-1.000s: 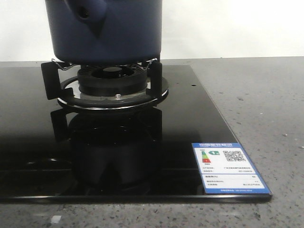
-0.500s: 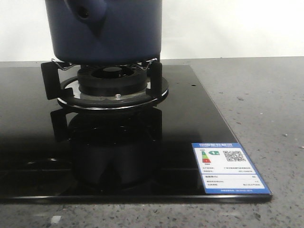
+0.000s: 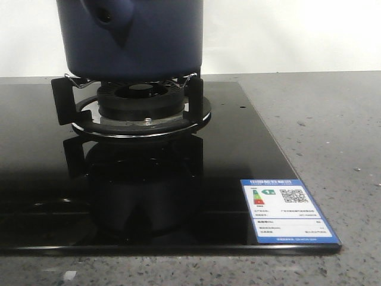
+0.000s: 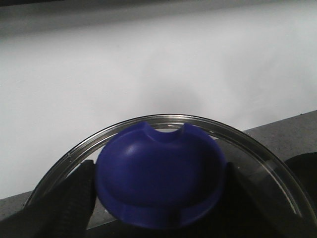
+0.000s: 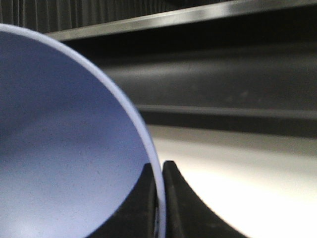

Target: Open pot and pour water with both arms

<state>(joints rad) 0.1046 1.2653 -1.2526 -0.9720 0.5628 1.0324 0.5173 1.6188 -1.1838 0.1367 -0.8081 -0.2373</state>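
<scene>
Front view only: pot (image 3: 149, 42) on the pan support (image 3: 62, 98) above the burner (image 3: 140, 98), at the far left of the black glass cooktop (image 3: 238, 143). Top of the pot cut off by the frame. Stubby side handle (image 3: 107, 15) facing near and slightly left, round hole visible. No gripper or arm to be seen here.

Left wrist view only: left gripper (image 4: 159, 198) closed on the blue knob (image 4: 158, 173) of a glass lid (image 4: 260, 156), one dark finger (image 4: 74, 198) pressed to each side of the knob. Clear round rim of the lid spreading wide around the knob, with white wall and a strip of grey counter behind. Cannot tell from this view where the lid sits relative to the pot.

Right wrist view only: right gripper (image 5: 159, 198) pinched shut on the white rim of a light-blue bowl (image 5: 64, 148), one finger inside and one finger (image 5: 177, 208) outside. Background blurred, dark above and bright white below.

Edges and room, again from the front: energy label (image 3: 289, 210) stuck at the near right corner of the cooktop, well apart from the burner. Bare glass between the burner and the right and near edges. Beyond the right edge, open speckled grey counter (image 3: 327, 119) up to the white wall (image 3: 286, 36).
</scene>
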